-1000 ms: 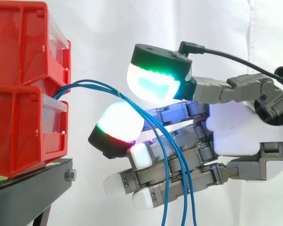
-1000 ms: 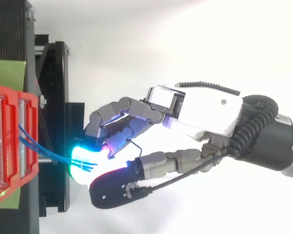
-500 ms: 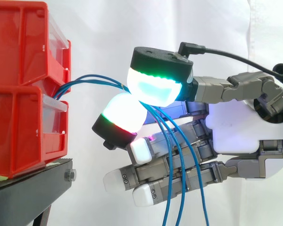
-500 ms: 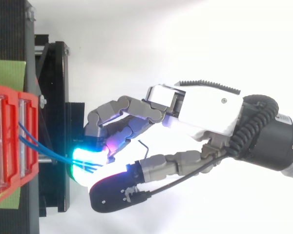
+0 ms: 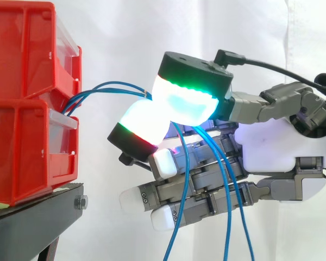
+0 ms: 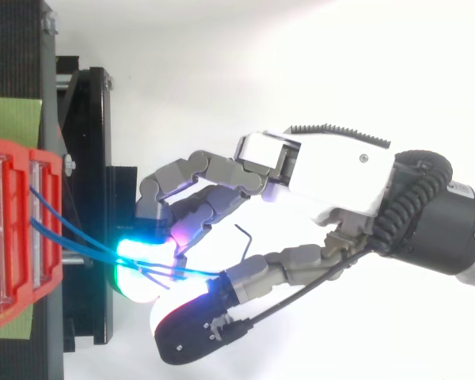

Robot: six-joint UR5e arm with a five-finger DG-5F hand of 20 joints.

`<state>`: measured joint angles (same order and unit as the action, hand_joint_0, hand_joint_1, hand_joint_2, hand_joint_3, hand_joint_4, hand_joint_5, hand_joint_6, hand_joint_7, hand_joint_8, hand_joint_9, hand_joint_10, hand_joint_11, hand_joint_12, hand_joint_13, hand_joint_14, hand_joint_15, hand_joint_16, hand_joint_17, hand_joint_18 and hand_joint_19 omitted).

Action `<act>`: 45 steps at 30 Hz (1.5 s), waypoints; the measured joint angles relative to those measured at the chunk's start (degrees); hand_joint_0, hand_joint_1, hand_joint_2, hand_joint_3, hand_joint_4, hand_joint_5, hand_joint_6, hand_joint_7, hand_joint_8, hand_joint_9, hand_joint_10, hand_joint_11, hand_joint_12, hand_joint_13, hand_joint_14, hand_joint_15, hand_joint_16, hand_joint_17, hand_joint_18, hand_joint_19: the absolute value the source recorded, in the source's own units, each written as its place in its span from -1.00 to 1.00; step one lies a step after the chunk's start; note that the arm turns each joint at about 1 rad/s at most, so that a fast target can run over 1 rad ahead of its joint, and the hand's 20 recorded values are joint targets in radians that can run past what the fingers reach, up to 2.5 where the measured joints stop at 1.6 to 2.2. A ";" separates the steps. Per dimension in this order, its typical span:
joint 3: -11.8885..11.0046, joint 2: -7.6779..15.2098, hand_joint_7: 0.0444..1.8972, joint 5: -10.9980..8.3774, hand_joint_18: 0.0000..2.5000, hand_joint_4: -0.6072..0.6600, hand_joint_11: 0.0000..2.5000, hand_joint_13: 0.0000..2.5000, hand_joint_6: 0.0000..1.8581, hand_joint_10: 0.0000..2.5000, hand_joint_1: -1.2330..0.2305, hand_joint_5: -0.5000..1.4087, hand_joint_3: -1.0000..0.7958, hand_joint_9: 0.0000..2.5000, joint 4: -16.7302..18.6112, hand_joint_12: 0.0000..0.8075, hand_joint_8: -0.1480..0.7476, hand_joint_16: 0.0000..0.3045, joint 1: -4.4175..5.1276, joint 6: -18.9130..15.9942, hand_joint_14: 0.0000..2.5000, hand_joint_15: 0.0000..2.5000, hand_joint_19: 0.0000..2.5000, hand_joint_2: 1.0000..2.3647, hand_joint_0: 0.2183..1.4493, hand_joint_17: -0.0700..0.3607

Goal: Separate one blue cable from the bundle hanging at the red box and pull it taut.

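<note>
Several thin blue cables [image 5: 114, 87] leave the gap between the two stacked red bins [image 5: 27, 136] and arc right to my hand [image 5: 282, 147]. The hand is shut on them: a cyan-green glowing thumb pad [image 5: 187, 100] presses down onto a white-red glowing finger pad [image 5: 141, 128], and the cables run in between. Below the pinch, three strands hang down across the other curled fingers and out of the bottom edge. In the top view the hand [image 6: 340, 174] reaches left toward the bins [image 6: 44, 165], and a blue strand [image 6: 194, 274] runs along the thumb.
The bins stand on a black stand [image 5: 32, 223], whose frame lies just left of the fingertips in the top view [image 6: 87, 158]. A white curtain hangs behind. The arm comes in from the right.
The thumb pad has come down onto the finger pad, and the pinch has risen slightly and shifted right. The cable arc is lifted, and the hanging strands have spread apart.
</note>
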<state>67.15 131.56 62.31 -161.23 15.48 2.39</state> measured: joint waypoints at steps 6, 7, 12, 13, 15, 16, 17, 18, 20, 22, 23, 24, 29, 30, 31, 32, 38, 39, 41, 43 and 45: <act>-0.57 -0.19 0.01 0.13 -0.53 0.06 -0.41 -0.43 -0.02 -0.98 -0.54 -0.70 -0.44 -0.23 -1.49 -0.39 -0.05 -0.80 -0.32 -0.17 -0.99 -0.79 -0.75 -1.00 -0.43 -0.36; -0.63 -0.25 -0.02 0.14 -0.53 0.08 -0.41 -0.43 -0.03 -0.98 -0.48 -0.70 -0.44 -0.23 -1.82 -0.38 -0.03 -0.80 -0.35 -0.20 -0.99 -0.79 -0.75 -1.00 -0.45 -0.35; -0.77 -0.58 -0.02 0.17 -0.53 0.10 -0.42 -0.42 -0.04 -0.98 -0.17 -0.70 -0.44 -0.21 -3.28 -0.38 -0.01 -0.79 -0.44 -0.27 -0.99 -0.79 -0.73 -1.00 -0.41 -0.35; -0.78 -0.62 0.01 0.18 -0.54 0.08 -0.43 -0.42 -0.04 -0.98 -0.08 -0.70 -0.44 -0.21 -3.45 -0.38 -0.02 -0.80 -0.44 -0.28 -0.99 -0.78 -0.73 -1.00 -0.35 -0.35; -0.78 -0.71 0.03 0.18 -0.54 0.07 -0.42 -0.42 -0.04 -0.98 -0.08 -0.70 -0.44 -0.21 -3.78 -0.37 -0.01 -0.79 -0.48 -0.28 -0.99 -0.78 -0.72 -1.00 -0.30 -0.35; -0.78 -0.73 0.03 0.18 -0.54 0.07 -0.43 -0.42 -0.03 -0.98 -0.09 -0.70 -0.44 -0.24 -3.87 -0.36 -0.01 -0.79 -0.50 -0.28 -0.99 -0.78 -0.71 -1.00 -0.29 -0.34; -0.80 -0.73 0.04 0.18 -0.53 0.07 -0.43 -0.43 -0.03 -0.98 -0.10 -0.70 -0.42 -0.24 -3.94 -0.35 -0.01 -0.79 -0.51 -0.28 -0.99 -0.78 -0.71 -1.00 -0.28 -0.33; -0.81 -0.74 0.05 0.18 -0.53 0.08 -0.43 -0.43 -0.02 -0.98 -0.13 -0.70 -0.38 -0.25 -4.00 -0.34 -0.01 -0.78 -0.51 -0.28 -0.99 -0.78 -0.71 -0.99 -0.27 -0.33; -0.80 -0.75 0.09 0.18 -0.53 0.07 -0.43 -0.43 -0.02 -0.98 -0.20 -0.71 -0.32 -0.27 -4.05 -0.34 -0.01 -0.78 -0.52 -0.28 -0.99 -0.78 -0.71 -0.98 -0.25 -0.32; -0.80 -0.76 0.08 0.18 -0.53 0.05 -0.43 -0.43 -0.01 -0.98 -0.25 -0.71 -0.29 -0.27 -4.07 -0.33 -0.01 -0.78 -0.53 -0.28 -0.99 -0.78 -0.71 -0.98 -0.23 -0.32; -0.80 -0.76 0.07 0.18 -0.53 0.04 -0.43 -0.43 -0.01 -0.98 -0.26 -0.71 -0.30 -0.27 -4.08 -0.33 -0.01 -0.78 -0.53 -0.28 -0.99 -0.78 -0.71 -0.98 -0.22 -0.32; -0.80 -0.77 0.06 0.18 -0.53 0.03 -0.43 -0.43 -0.01 -0.98 -0.28 -0.71 -0.31 -0.28 -4.08 -0.33 -0.01 -0.78 -0.53 -0.28 -0.99 -0.78 -0.71 -0.98 -0.20 -0.32; -0.80 -0.75 0.13 0.14 -0.53 -0.06 -0.42 -0.42 -0.01 -0.98 -0.37 -0.71 -0.34 -0.28 -4.09 -0.33 -0.03 -0.78 -0.55 -0.28 -0.99 -0.78 -0.70 -0.98 -0.11 -0.32; -0.80 -0.74 0.16 0.13 -0.53 -0.05 -0.43 -0.42 0.00 -0.98 -0.39 -0.72 -0.33 -0.27 -4.09 -0.33 -0.04 -0.78 -0.55 -0.28 -0.99 -0.78 -0.70 -0.98 -0.10 -0.32; -0.80 -0.74 0.15 0.12 -0.53 -0.07 -0.42 -0.42 0.01 -0.98 -0.40 -0.72 -0.34 -0.27 -4.09 -0.34 -0.04 -0.78 -0.55 -0.28 -0.99 -0.77 -0.69 -0.98 -0.07 -0.32; -0.80 -0.74 0.15 0.11 -0.54 -0.09 -0.42 -0.42 0.01 -0.98 -0.41 -0.72 -0.35 -0.26 -4.09 -0.35 -0.04 -0.78 -0.56 -0.28 -0.99 -0.77 -0.69 -0.99 -0.06 -0.33; -0.81 -0.75 0.15 0.09 -0.54 -0.15 -0.41 -0.40 0.02 -0.98 -0.46 -0.71 -0.43 -0.23 -4.10 -0.38 -0.05 -0.79 -0.57 -0.28 -0.99 -0.76 -0.69 -1.00 0.00 -0.35; -0.81 -0.76 0.14 0.09 -0.55 -0.18 -0.42 -0.40 0.02 -0.98 -0.47 -0.71 -0.44 -0.22 -4.16 -0.39 -0.06 -0.80 -0.56 -0.28 -0.99 -0.77 -0.69 -1.00 0.02 -0.36; -0.80 -0.75 0.13 0.11 -0.55 -0.21 -0.41 -0.39 0.01 -0.98 -0.48 -0.71 -0.44 -0.21 -4.33 -0.41 -0.07 -0.81 -0.57 -0.28 -0.99 -0.76 -0.70 -1.00 0.03 -0.38; -0.80 -0.75 0.13 0.14 -0.55 -0.24 -0.41 -0.39 0.01 -0.98 -0.49 -0.71 -0.44 -0.20 -4.56 -0.43 -0.09 -0.82 -0.58 -0.28 -0.99 -0.77 -0.71 -1.00 0.04 -0.40; -0.80 -0.75 0.12 0.16 -0.54 -0.26 -0.42 -0.38 0.01 -0.98 -0.50 -0.71 -0.44 -0.20 -4.72 -0.44 -0.10 -0.83 -0.59 -0.28 -0.99 -0.77 -0.73 -1.00 0.03 -0.40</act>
<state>66.35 130.81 62.47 -165.95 14.89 2.11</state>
